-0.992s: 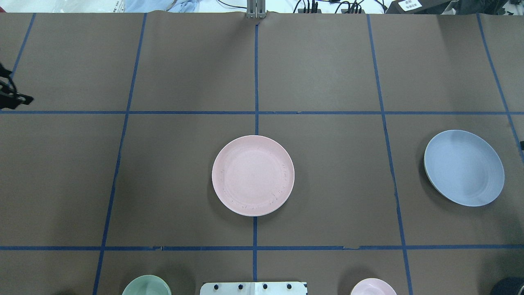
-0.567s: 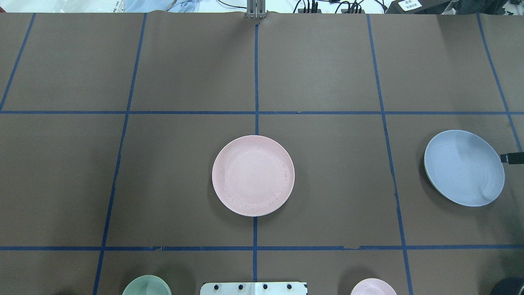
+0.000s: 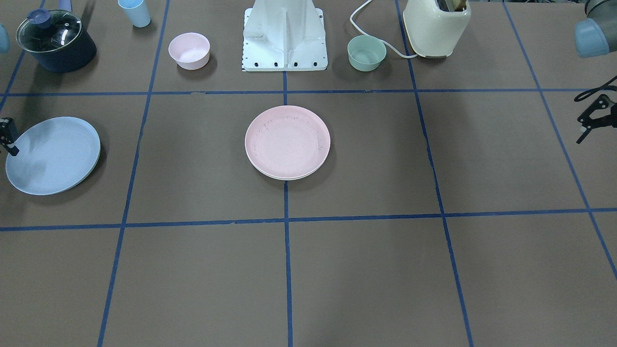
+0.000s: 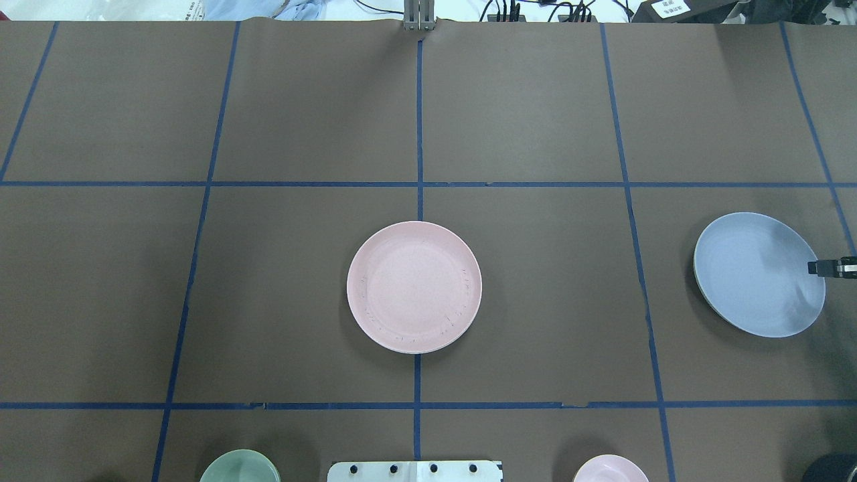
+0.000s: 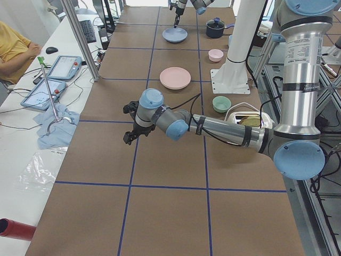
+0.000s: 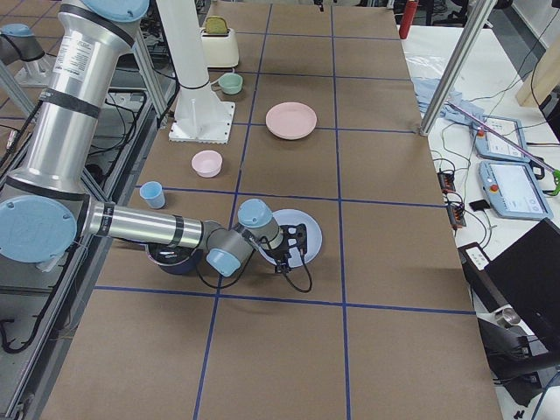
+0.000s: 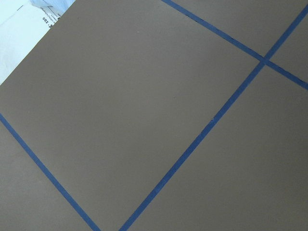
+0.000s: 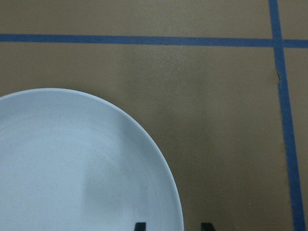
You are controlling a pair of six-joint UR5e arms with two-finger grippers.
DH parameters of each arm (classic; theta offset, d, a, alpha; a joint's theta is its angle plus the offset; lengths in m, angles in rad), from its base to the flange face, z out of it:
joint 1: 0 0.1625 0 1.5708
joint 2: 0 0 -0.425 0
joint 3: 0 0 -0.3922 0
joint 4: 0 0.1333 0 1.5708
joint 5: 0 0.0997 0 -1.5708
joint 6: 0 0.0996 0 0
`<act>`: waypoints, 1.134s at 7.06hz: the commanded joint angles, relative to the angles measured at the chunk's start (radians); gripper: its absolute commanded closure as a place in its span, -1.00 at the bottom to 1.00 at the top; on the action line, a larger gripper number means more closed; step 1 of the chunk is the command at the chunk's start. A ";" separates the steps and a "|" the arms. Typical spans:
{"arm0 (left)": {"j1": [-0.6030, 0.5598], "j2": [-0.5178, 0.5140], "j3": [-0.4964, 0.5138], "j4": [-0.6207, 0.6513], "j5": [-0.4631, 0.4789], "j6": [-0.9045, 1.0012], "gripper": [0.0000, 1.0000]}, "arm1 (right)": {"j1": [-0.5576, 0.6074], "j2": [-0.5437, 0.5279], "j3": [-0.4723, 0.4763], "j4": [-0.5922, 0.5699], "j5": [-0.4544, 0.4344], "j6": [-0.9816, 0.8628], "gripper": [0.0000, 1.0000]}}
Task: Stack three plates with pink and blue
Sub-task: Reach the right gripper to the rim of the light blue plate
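Right claw (image 8: 173, 226): parted, holding nothing, at the outer edge of the light blue round shallow matte plate (image 4: 756, 274). One finger over the dish, the other outside, rim between them in the wrist view. Contact with the rim: cannot tell.

Left claw (image 3: 591, 121): off at the robot's left end over bare brown paper-covered surface (image 4: 535, 301), well apart from any plate. Parted wide.

Blue plate: flat on the surface at the robot's right end, well apart from the pale pink round shallow matte plate (image 4: 414, 286) at centre. Paler lip under the pink one's edge in the front view, maybe the cream-white plate; not certain.

Handling, judged:
- Probably light and rigid, no flex.
- Matte finish, so decent friction, not slippery.
- Low sloped rim = only pinch point; nothing to grab on the flat base.
- Take at the rim, at the present claw position, fingers well in past the lip.
- Expect droop on the far side when lifted from one edge: lift slow, keep level.
- Possibly chippable: lower gently onto pink, centred, no dropping.
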 commanded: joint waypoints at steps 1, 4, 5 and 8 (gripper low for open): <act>0.000 0.000 -0.001 0.000 0.000 0.000 -1.00 | -0.019 0.013 -0.024 0.002 -0.001 0.008 0.01; -0.002 0.000 0.001 0.000 0.000 0.000 -1.00 | -0.019 0.027 -0.031 0.006 -0.007 0.009 0.99; -0.002 0.000 0.001 0.000 0.000 0.000 -1.00 | -0.019 0.054 -0.027 0.007 -0.007 0.009 1.00; -0.041 0.051 0.042 0.003 0.003 -0.006 -1.00 | -0.018 0.191 -0.025 -0.010 0.008 0.009 1.00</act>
